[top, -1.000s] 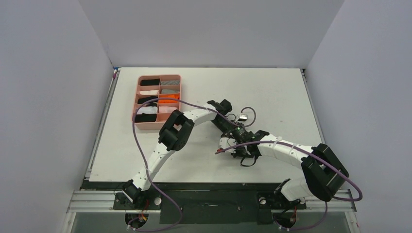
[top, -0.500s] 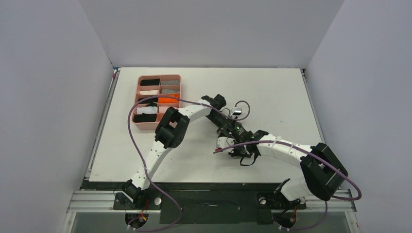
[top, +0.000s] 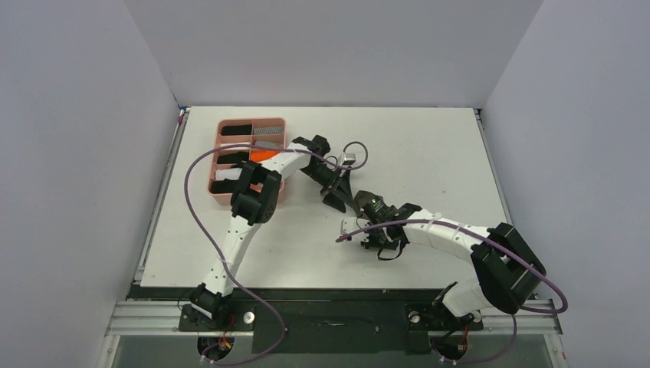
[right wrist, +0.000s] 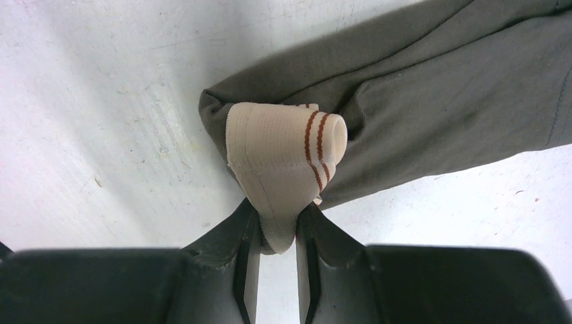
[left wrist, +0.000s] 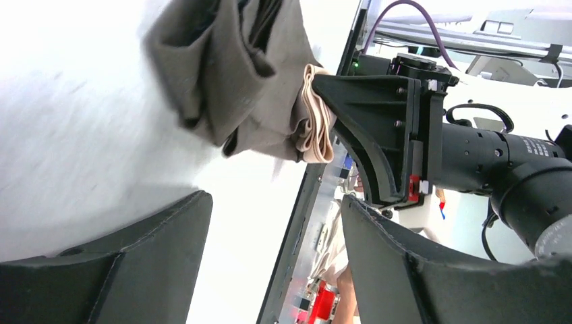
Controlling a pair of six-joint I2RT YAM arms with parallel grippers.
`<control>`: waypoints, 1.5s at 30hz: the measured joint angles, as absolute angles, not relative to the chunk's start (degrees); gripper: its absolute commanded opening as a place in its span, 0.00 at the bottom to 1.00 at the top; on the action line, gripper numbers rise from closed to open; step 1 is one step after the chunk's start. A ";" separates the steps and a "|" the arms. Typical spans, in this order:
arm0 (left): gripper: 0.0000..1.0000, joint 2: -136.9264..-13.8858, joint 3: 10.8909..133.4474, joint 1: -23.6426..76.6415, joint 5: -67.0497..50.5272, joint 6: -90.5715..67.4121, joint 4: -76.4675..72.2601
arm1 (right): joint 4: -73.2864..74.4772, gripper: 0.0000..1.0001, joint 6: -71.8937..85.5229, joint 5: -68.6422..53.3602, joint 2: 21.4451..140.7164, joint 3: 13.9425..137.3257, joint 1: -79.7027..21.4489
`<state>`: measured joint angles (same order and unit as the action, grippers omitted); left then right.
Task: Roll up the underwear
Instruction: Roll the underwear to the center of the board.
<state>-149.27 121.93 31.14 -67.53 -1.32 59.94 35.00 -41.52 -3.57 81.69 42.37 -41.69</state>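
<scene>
The underwear (right wrist: 432,115) is a dark grey-brown cloth lying bunched on the white table, its beige waistband (right wrist: 283,145) rolled into a tube with two red stripes. My right gripper (right wrist: 276,233) is shut on the lower end of that waistband. In the left wrist view the underwear (left wrist: 229,74) sits ahead of my left gripper (left wrist: 276,236), which is open, empty and apart from the cloth. From the top view the underwear (top: 361,199) lies mid-table between my left gripper (top: 336,201) and my right gripper (top: 369,217).
A pink tray (top: 251,121) with compartments of small rolled cloths stands at the back left; the left arm's elbow hangs over its near right corner. A purple cable loops over the table beside each arm.
My left arm has swung left and back, away from the underwear and toward the tray. My right gripper stays shut on the waistband in nearly the same place.
</scene>
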 measured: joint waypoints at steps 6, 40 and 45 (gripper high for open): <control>0.69 -148.86 122.63 27.68 -66.08 4.16 65.87 | 37.45 0.00 -41.56 -4.23 83.79 44.75 -41.08; 0.71 -98.45 71.83 20.10 -48.05 20.05 48.18 | 81.73 0.00 -53.69 -31.94 123.09 86.70 -24.67; 0.78 -92.84 67.37 28.47 -39.38 21.12 40.49 | 86.96 0.00 -55.44 -33.98 128.03 91.15 -23.70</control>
<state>-92.84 67.37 28.47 -39.38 21.12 40.49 86.96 -55.44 -33.98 128.03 91.15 -23.70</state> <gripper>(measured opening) 0.733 0.163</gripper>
